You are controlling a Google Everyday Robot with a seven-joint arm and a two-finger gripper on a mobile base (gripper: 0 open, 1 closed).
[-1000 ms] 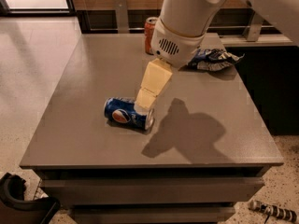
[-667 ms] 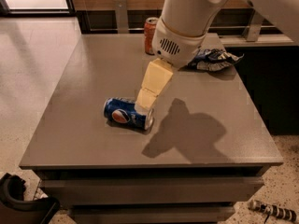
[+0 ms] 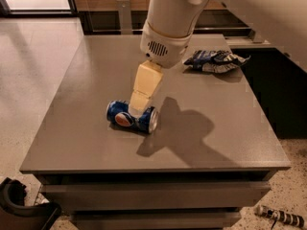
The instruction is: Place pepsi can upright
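Observation:
The pepsi can (image 3: 123, 119) lies on its side near the middle of the grey table (image 3: 225, 143), with its logo facing me and one silver end pointing right. My gripper (image 3: 139, 104), cream-coloured, reaches steeply down from the white arm and hovers a few centimetres above the can's middle, not touching it. It covers part of the can's upper side. The orange soda can is hidden behind the arm.
A blue-and-white snack bag (image 3: 216, 60) lies at the table's far right. A dark counter runs along the right beyond the table. A black base part (image 3: 19, 207) shows at bottom left, and a small striped object (image 3: 280, 216) lies on the floor at bottom right.
The arm's wrist has swung left and now hides the orange soda can. The gripper stands more upright over the pepsi can. The can has not moved.

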